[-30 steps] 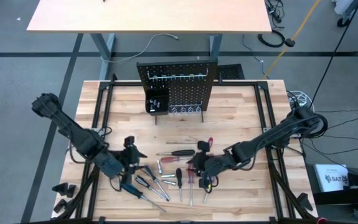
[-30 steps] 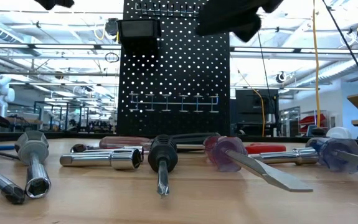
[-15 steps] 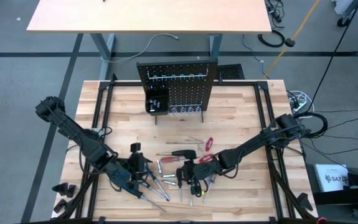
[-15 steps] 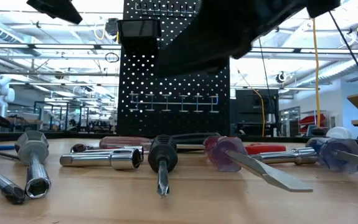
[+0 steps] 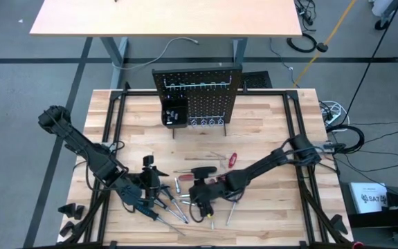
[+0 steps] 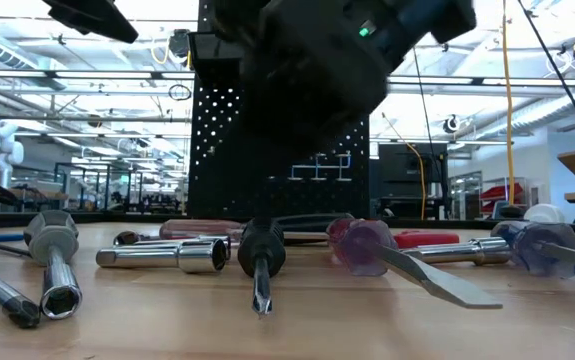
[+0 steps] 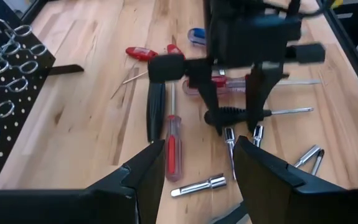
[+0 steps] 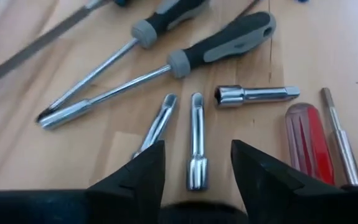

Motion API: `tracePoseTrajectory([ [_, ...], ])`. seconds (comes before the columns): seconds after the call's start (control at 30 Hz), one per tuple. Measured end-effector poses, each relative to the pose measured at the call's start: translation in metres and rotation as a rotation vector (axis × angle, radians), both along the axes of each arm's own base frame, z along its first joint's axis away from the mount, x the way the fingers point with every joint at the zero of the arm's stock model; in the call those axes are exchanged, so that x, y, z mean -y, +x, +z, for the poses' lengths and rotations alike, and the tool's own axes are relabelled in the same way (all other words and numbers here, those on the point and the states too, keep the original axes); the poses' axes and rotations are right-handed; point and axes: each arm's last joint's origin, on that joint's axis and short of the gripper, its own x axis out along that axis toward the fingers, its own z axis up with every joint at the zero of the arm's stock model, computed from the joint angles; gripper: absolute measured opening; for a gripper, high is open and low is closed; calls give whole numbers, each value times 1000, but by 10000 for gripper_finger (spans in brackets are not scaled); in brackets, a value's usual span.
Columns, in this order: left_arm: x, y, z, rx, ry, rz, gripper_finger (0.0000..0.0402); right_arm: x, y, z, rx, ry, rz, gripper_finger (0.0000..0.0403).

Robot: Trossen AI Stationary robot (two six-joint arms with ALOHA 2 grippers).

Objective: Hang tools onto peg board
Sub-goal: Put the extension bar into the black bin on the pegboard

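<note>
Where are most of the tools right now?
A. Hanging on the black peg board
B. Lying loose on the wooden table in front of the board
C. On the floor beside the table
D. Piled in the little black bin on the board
B: the tools lie scattered on the table between the two arms, in front of the peg board, whose hooks look bare.

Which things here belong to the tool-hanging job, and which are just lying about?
Belong to the job:
- peg board, with its hooks and small black bin
- loose tools on the table
- red screwdriver
- silvery socket piece, between the right gripper's open fingers
- left gripper, open

Just lying about:
- second table behind
- floor cables
</note>
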Motion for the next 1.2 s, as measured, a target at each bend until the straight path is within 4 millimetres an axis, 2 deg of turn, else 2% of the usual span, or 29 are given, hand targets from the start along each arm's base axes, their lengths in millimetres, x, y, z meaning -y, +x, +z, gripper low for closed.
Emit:
tracePoseTrajectory([
  [0.37, 0, 0, 0, 3, 2, -3, 189, 3, 4, -10, -39, -2, -22, 151],
  [0.63, 0, 0, 0, 4, -2, 0, 189, 2, 5, -30, -76, -16, -30, 134],
  [0.77, 0, 0, 0, 5, -4, 2, 189, 2, 4, -30, -100, -17, -44, 109],
  [0.93, 0, 0, 0, 6, -5, 2, 189, 4, 1, -29, -117, -38, -54, 50],
  [1.07, 0, 0, 0, 5, -7, 1, 189, 4, 1, -29, -119, -43, -56, 50],
  [1.2, 1, 0, 1, -2, -27, -17, 189, 8, -7, -19, -176, -72, -63, 50],
])
